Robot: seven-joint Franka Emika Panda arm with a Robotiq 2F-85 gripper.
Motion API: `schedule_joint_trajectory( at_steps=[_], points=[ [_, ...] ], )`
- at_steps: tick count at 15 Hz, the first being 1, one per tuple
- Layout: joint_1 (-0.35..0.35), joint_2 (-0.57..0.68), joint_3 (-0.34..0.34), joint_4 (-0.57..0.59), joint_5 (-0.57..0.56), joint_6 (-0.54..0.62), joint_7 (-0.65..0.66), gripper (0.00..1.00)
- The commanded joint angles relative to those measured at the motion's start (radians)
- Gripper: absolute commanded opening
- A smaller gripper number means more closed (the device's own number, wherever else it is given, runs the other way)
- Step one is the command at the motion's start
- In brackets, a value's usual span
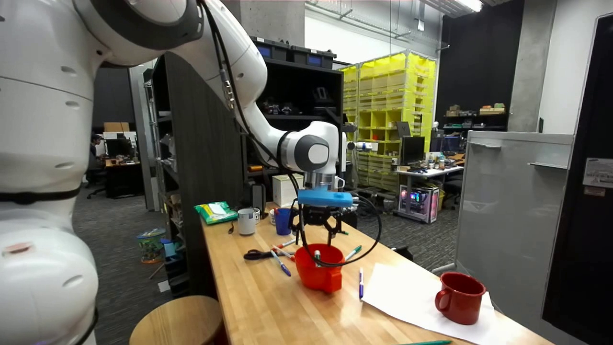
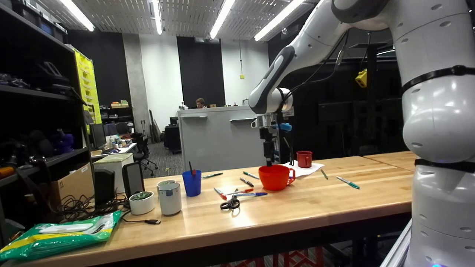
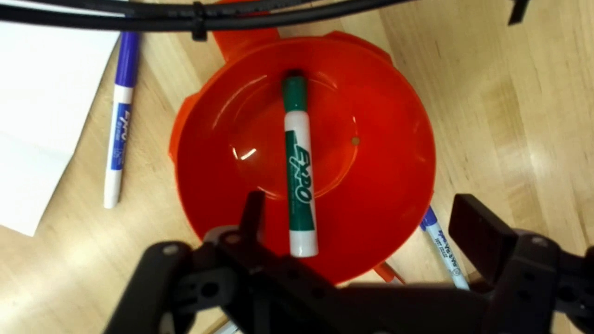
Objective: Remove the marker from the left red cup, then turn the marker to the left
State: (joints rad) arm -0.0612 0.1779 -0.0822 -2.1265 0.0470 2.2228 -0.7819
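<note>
The left red cup (image 1: 311, 275) is squat and bright red on the table; it also shows in an exterior view (image 2: 274, 181) and the wrist view (image 3: 380, 176). The marker (image 3: 299, 162), white with a green cap and green label, leans inside the cup. Its end shows above the rim in an exterior view (image 1: 317, 257); in another exterior view the cup wall hides it. My gripper (image 1: 316, 239) is open and empty, fingertips near rim height. In the wrist view the gripper (image 3: 362, 218) has one finger left of the marker over the cup and one past the cup's right rim.
A dark red mug (image 1: 460, 297) stands on white paper (image 1: 407, 292). A purple-capped marker (image 3: 119, 120) lies beside the cup. Scissors (image 2: 231, 203) and several other markers lie around it. A blue cup (image 2: 192, 183) stands farther along the table. A black cable (image 3: 199, 21) hangs near the gripper.
</note>
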Motion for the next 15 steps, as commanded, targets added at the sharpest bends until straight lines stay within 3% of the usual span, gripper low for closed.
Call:
schedule_joint_trajectory(
  at_steps=[1,15],
  points=[
    [-0.04,0.03,0.025,0.038,0.029,-0.023,-0.052,1.0],
    [-0.09,0.116,0.05,0.055,0.115,-0.014,-0.115,1.0]
  ],
)
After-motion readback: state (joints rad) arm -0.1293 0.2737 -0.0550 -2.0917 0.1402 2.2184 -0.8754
